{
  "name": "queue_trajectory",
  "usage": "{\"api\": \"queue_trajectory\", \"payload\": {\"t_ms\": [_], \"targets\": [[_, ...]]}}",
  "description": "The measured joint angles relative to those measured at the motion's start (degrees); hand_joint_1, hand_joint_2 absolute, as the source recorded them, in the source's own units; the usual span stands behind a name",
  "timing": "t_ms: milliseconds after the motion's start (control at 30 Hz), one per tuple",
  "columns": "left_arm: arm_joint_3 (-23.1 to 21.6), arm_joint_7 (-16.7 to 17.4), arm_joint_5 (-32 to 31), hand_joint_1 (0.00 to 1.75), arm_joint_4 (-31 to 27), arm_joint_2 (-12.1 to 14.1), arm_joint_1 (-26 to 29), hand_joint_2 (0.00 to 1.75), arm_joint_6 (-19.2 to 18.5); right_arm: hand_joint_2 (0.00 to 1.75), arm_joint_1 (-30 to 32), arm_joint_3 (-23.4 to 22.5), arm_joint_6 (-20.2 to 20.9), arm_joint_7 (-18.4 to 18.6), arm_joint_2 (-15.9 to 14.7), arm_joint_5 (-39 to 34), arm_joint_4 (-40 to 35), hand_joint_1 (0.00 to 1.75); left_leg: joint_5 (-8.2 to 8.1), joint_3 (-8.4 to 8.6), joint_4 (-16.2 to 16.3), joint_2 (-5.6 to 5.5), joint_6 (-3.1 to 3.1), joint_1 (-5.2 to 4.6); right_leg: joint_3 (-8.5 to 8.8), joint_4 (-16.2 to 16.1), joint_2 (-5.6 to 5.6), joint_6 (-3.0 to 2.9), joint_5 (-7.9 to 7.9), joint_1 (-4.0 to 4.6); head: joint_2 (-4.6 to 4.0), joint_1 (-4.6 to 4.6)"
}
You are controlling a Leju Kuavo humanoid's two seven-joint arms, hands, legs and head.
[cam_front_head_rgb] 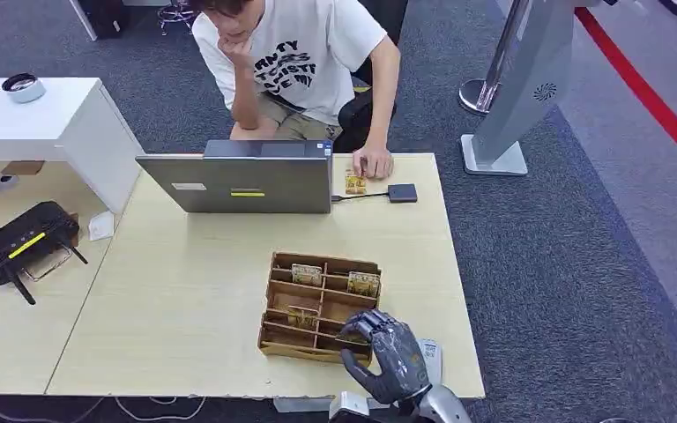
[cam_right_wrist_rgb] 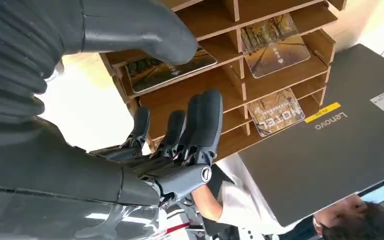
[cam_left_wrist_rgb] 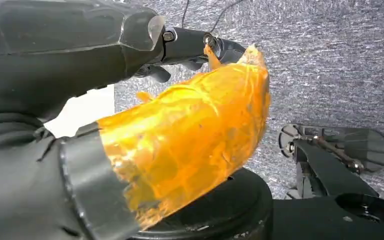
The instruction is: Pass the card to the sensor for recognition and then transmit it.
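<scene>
So the cards you're after are sitting in the brown wooden divider tray (cam_front_head_rgb: 321,307) near the front edge of the pale wooden table (cam_front_head_rgb: 185,291). One tree-print card (cam_right_wrist_rgb: 172,67) lies in the near right compartment, right under your right hand (cam_front_head_rgb: 386,354). The thumb hangs over that card and the darker fingers (cam_right_wrist_rgb: 206,120) are spread apart, reaching toward the slot, but nothing's pinched yet. Two more printed cards (cam_right_wrist_rgb: 274,44) stand propped up in other slots. Your left hand (cam_left_wrist_rgb: 195,45) hangs over grey carpet; can't tell if it's open or closed. Past the tray there's a grey laptop (cam_front_head_rgb: 238,181), with a small black sensor box (cam_front_head_rgb: 402,193) beside a person's hand (cam_front_head_rgb: 374,163).
</scene>
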Motion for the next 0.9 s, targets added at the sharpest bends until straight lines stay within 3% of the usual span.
{"api": "queue_trajectory", "payload": {"t_ms": [900], "targets": [[0.0, 0.0, -0.2, 0.0, 0.0, 0.0, 0.0, 0.0, 0.0, 1.75, -0.7, 0.0, -0.1, 0.8, 0.4, 1.8, 1.6, 0.93, 0.0, 0.0, 0.0, 0.0, 0.0, 0.0, 0.0, 0.0, 0.0, 0.0, 0.0, 0.0, 0.0, 0.0]]}}
